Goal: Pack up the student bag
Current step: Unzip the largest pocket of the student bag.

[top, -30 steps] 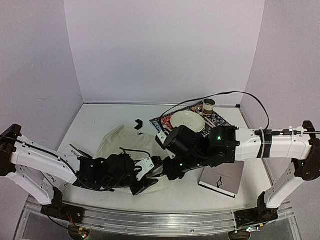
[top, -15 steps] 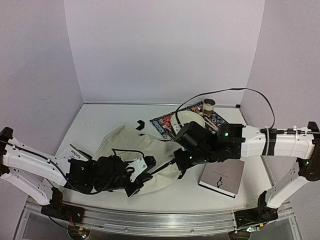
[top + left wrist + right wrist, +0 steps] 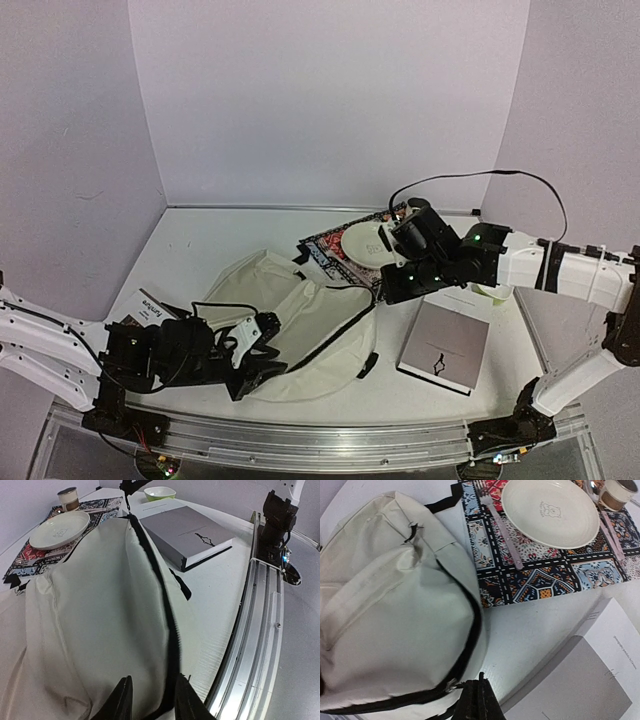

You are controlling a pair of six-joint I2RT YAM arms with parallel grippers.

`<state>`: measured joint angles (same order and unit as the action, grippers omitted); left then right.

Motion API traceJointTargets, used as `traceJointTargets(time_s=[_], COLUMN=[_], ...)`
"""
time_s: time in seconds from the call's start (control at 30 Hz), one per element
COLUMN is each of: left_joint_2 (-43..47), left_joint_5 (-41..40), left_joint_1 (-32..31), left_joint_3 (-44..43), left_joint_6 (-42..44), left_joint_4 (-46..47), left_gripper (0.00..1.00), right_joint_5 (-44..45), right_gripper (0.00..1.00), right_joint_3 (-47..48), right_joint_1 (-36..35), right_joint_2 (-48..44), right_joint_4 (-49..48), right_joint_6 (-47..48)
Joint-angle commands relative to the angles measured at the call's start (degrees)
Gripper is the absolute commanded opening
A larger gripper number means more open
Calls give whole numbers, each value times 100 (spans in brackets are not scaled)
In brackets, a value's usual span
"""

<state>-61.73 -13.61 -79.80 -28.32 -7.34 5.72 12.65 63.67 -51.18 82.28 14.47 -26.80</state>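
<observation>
— Where do we have the student bag (image 3: 290,320)?

— It lies flat on the desk (image 3: 200,240), left of centre and between our two arms. The patterned placemat (image 3: 325,250) with the plate (image 3: 365,242) is just past its far right corner. The grey book (image 3: 445,345) lies to its right.

— Which way does it point?

— Its top, with the small loop (image 3: 412,530), faces the back wall. As far as we can judge, its long axis runs near to far. The black zipper trim (image 3: 167,630) curves down the side facing the book.

— And our fingers?

— Our left fingers (image 3: 121,702) stand apart at the bag's near end, with the trim passing between them. Our right fingers (image 3: 476,700) are pressed together on the black zipper pull (image 3: 454,684) at the bag's right edge, near the book.
</observation>
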Motion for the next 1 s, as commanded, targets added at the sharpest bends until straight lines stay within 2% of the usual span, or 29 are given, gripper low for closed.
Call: traceJointTargets(time_s=[0.0,0.17,0.3,0.43,0.73,0.87,0.97], left_joint_2=[-49,-428,-883,-1407,-2469,-2757,-2862], left_joint_5=[-63,-396,-899,-1243,-677,-513,-471], left_joint_1=[-43,-43,-39,-5,294,393,422], left_joint_3=[-272,-884,-1422,-1957,-2524,-2607,-2669], left_joint_6=[-210,-302,-481,-574,-604,-603,-569], left_joint_4=[-118,-116,-110,-84,162,223,249], left_gripper=[43,66,75,80,77,69,56], right_joint_5=[-711,-992,-1098,-1127,-1151,-1156,-1134], right_gripper=[0,0,0,0,0,0,0], right_joint_3=[-24,98,190,250,182,130,102], right_joint_1=[-131,-483,-733,-935,-1122,-1141,-1149], right_joint_2=[-43,-84,-106,-128,-319,-410,-453], right_joint_4=[-362,-489,-544,-590,-766,-819,-823], right_joint_6=[390,492,500,485,398,356,364])
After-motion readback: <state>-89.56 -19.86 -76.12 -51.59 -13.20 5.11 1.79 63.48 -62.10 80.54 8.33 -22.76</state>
